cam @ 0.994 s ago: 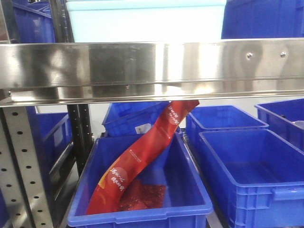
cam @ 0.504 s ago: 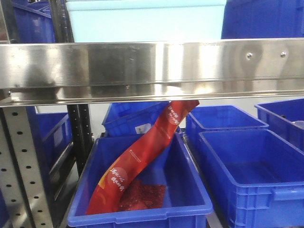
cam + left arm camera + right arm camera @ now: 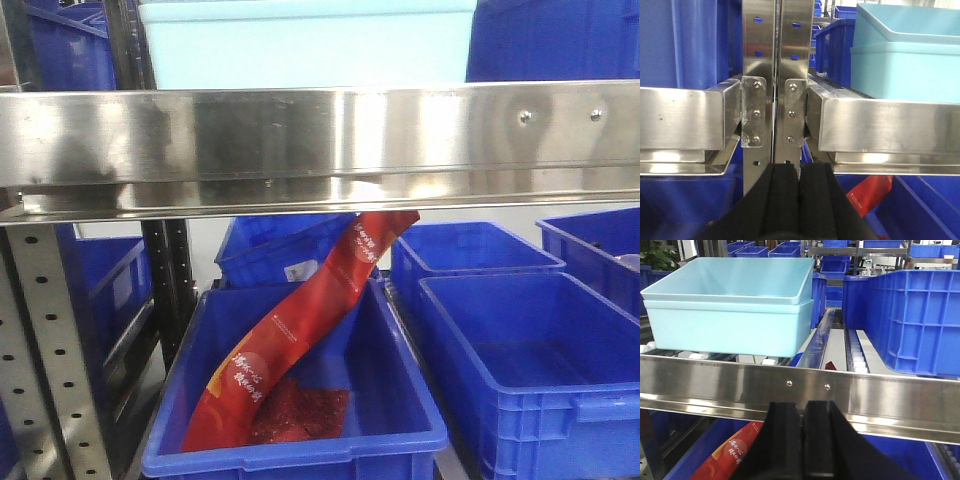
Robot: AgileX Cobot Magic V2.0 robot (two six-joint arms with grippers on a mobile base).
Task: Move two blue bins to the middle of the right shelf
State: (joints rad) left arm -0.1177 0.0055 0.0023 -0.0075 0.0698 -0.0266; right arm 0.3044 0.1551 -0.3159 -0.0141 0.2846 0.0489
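Note:
Two pale light-blue bins (image 3: pixel 730 315), one nested in the other, stand on the roller tracks of the steel shelf tier behind its shiny front rail (image 3: pixel 875 395). They also show in the front view (image 3: pixel 305 45) and the left wrist view (image 3: pixel 907 55). My left gripper (image 3: pixel 799 172) is shut and empty in front of the perforated uprights (image 3: pixel 775 75). My right gripper (image 3: pixel 804 410) is shut and empty just below and in front of the rail, right of the bins.
A dark blue crate (image 3: pixel 905 315) stands on the same tier right of the pale bins. Below the rail (image 3: pixel 320 140), several dark blue crates (image 3: pixel 520 370) stand; one (image 3: pixel 300 400) holds a red packet strip (image 3: pixel 290 330).

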